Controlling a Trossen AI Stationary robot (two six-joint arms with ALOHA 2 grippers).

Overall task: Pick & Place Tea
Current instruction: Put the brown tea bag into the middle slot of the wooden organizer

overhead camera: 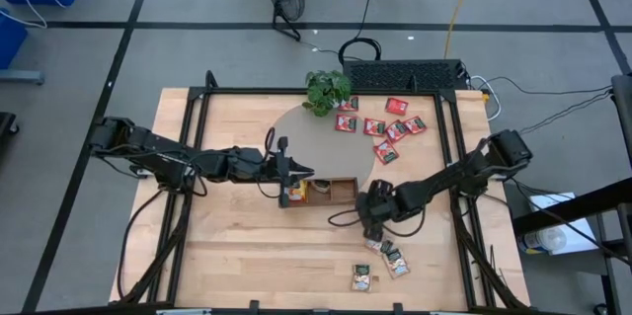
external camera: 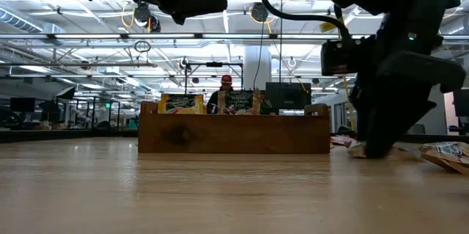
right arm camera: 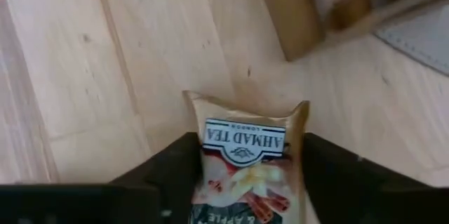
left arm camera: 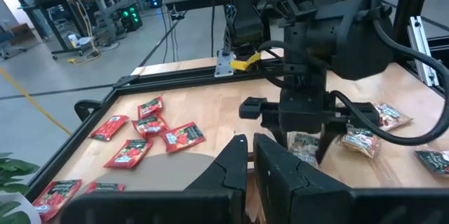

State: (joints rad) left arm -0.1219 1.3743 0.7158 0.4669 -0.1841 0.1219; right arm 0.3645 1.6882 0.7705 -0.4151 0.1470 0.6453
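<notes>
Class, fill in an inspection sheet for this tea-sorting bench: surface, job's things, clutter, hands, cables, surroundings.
Surface: wooden table, grey mat near the plant.
Job's things: red packets grouped on the far right; beige packets at the near edge; wooden tray holds some upright.
Clutter: potted plant.
Hands: left hand shut, over the tray's left end; right hand down at a beige packet, fingers either side of it.
Cables: black leads behind the table.
Surroundings: a person stands beyond the tray.
</notes>
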